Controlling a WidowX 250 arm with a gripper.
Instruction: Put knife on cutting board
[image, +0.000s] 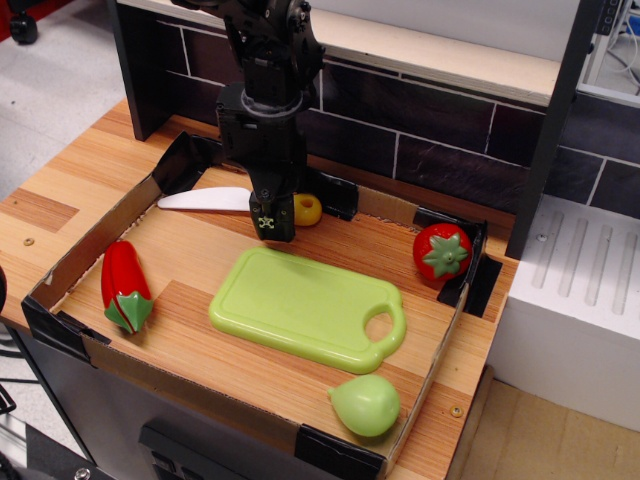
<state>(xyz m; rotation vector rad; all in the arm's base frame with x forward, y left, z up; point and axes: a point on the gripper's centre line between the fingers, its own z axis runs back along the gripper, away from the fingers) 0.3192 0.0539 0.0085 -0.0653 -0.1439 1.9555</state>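
The knife (205, 199) lies flat at the back of the tray, with its white blade pointing left and the yellow handle end (307, 209) showing to the right of the arm. My black gripper (274, 228) points down over the middle of the knife and hides where blade meets handle. Its fingers look like one dark block, so I cannot tell how the jaws stand or whether they touch the knife. The light-green cutting board (300, 300) lies just in front of the gripper with nothing on it, its handle hole at the right.
A cardboard-walled wooden tray (100, 225) holds everything. A red toy pepper (123, 283) lies at the left, a red toy strawberry (441, 252) sits in the back right corner, and a pale green round fruit (366, 404) is at the front right. A dark tiled wall stands behind.
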